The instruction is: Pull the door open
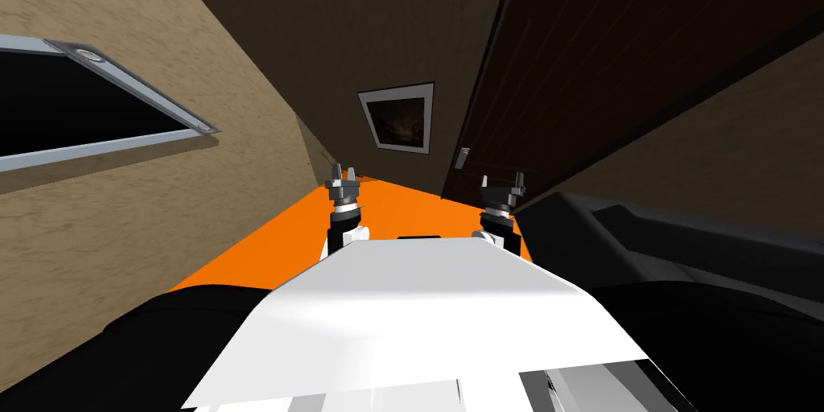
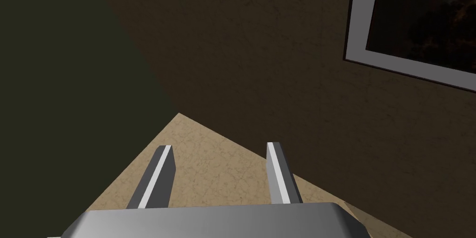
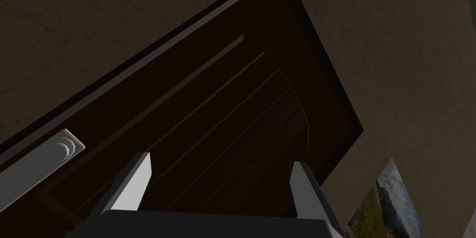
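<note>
Ahead: dark brown panelled door [image 3: 223, 100], grey handle plate [image 3: 44, 158] near right gripper [image 3: 222, 158], fingers apart; left gripper [image 2: 219, 145] fingers apart too.

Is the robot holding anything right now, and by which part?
Nothing: left end effector and right end effector both stand open, clear of the door handle.

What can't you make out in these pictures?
Grey handle: right wrist view, cut off by the picture's edge; head view, too small.
Door: top cut off in head view; latched or ajar, cannot tell.
Framed picture: left wrist view, cut by the edge, too dim.
</note>
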